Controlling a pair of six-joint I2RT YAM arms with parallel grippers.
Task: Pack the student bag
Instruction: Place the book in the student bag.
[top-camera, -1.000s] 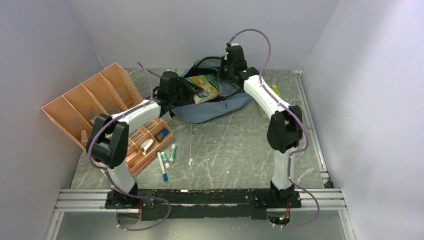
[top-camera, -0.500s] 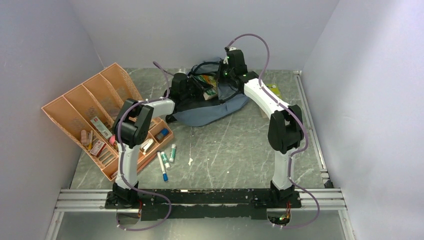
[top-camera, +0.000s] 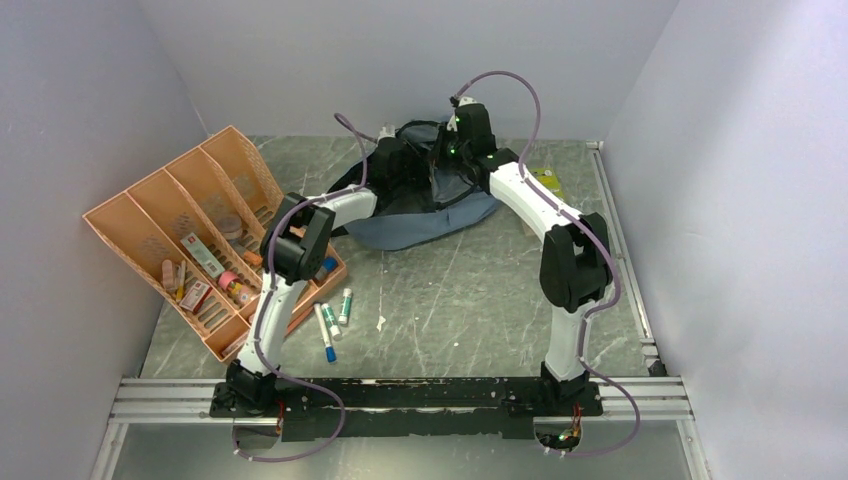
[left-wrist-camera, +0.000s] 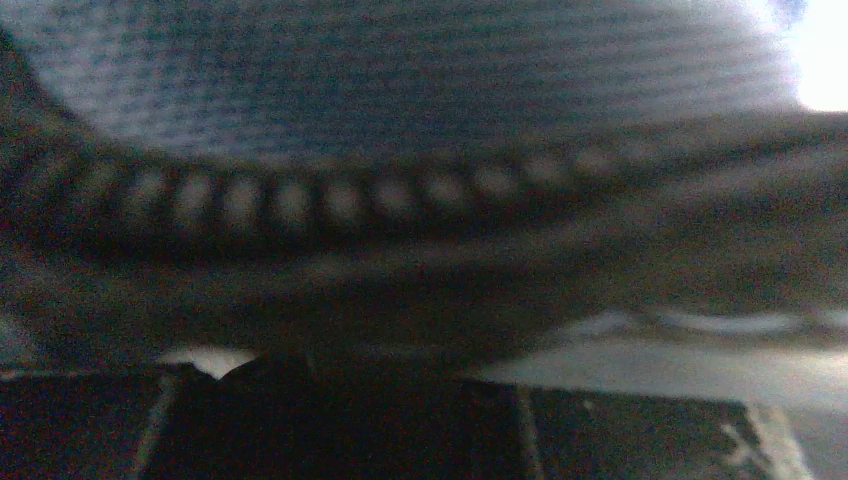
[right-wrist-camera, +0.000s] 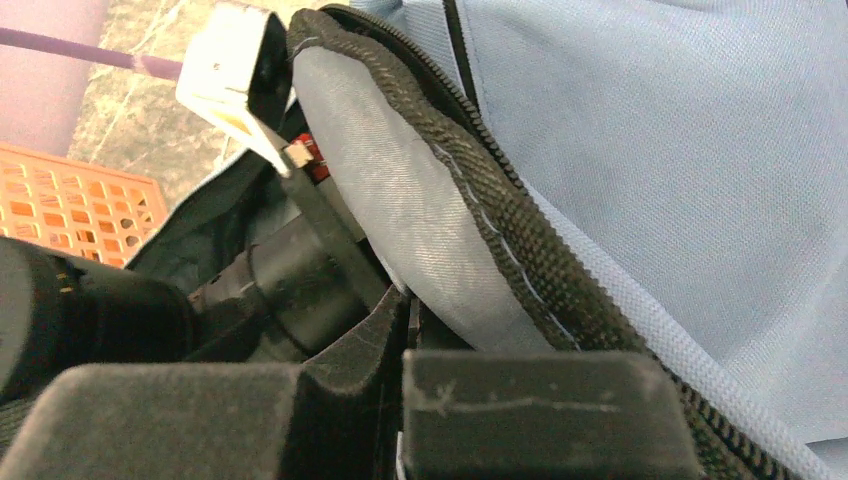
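Observation:
The grey-blue student bag lies at the back middle of the table, its top opening facing left. My right gripper is shut on the bag's black zipper-trimmed flap and holds it up; its closed tips pinch the flap's edge. My left gripper reaches into the opening, under the lifted flap. The left wrist view is dark, showing only bag fabric and zipper teeth; its fingers and any load cannot be made out. The left wrist also shows in the right wrist view.
An orange plastic compartment tray with small stationery stands at the left, also in the right wrist view. Markers and glue sticks lie in front of it. A yellow-green item lies right of the bag.
My left arm has stretched forward into the bag; the green book seen at the opening earlier is now hidden. My right gripper has kept the flap raised.

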